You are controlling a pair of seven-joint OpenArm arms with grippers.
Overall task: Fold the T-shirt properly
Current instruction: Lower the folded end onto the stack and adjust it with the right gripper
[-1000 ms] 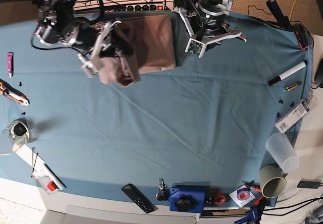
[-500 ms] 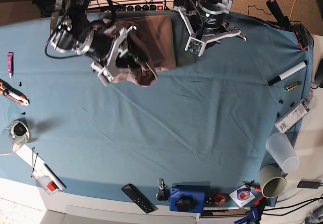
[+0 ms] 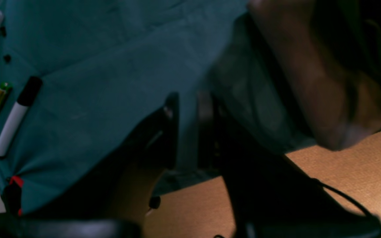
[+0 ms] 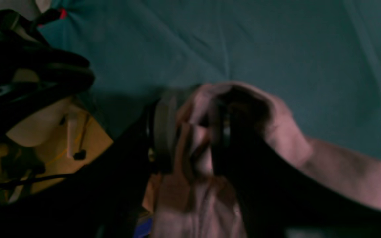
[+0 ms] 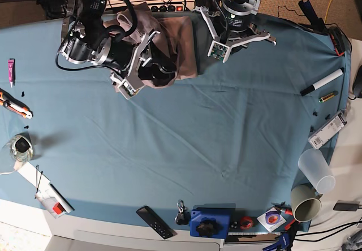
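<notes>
The mauve T-shirt [image 5: 180, 39] lies bunched at the back of the blue-teal table cloth [image 5: 215, 132]. My right gripper [image 5: 141, 65] is part open around a fold of it, over the rest of the shirt. In the right wrist view the pink fabric [image 4: 276, 132] lies between the parted dark fingers of the right gripper [image 4: 193, 132]. My left gripper [image 5: 226, 50] hovers just right of the shirt. In the left wrist view the left gripper [image 3: 188, 109] has its jaws a narrow gap apart with cloth and tan floor behind, and the shirt [image 3: 309, 66] is a blur at the upper right.
A white marker [image 5: 322, 81] and a small yellow-green battery [image 5: 327, 97] lie at the right edge; both show in the left wrist view [image 3: 15, 115] [image 3: 0, 96]. Two cups [image 5: 315, 171] stand at the lower right. A remote [image 5: 154, 221] and a blue box [image 5: 209, 221] lie at the front edge.
My right gripper has moved right, over the rest of the shirt. The left arm has stayed put.
</notes>
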